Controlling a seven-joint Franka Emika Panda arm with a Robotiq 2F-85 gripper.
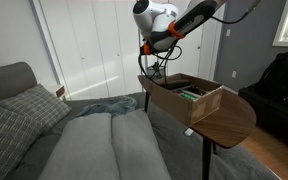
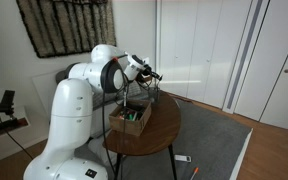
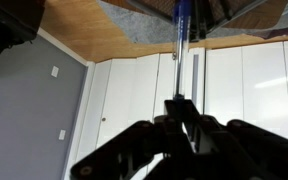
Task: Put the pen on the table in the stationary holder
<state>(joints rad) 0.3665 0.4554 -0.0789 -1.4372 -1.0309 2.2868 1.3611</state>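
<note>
Exterior view: gripper (image 1: 150,47) is hovering above the far end of the table (image 1: 229,118), over the dark stationary holder (image 1: 158,70) behind the cardboard box (image 1: 189,98). Exterior view: gripper (image 2: 150,75) is hanging over the table (image 2: 166,127); finger state unresolvable here. Wrist view: the fingers (image 3: 169,108) are clamping a blue pen (image 3: 181,25), so the pen is sitting in the gripper.

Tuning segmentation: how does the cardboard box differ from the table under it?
Cardboard box is tan and straight-edged; table is darker brown wood with rounded ends. Box is narrower than table. Box sits open-topped on the table; table stands on thin dark legs. Both are brownish.
</note>
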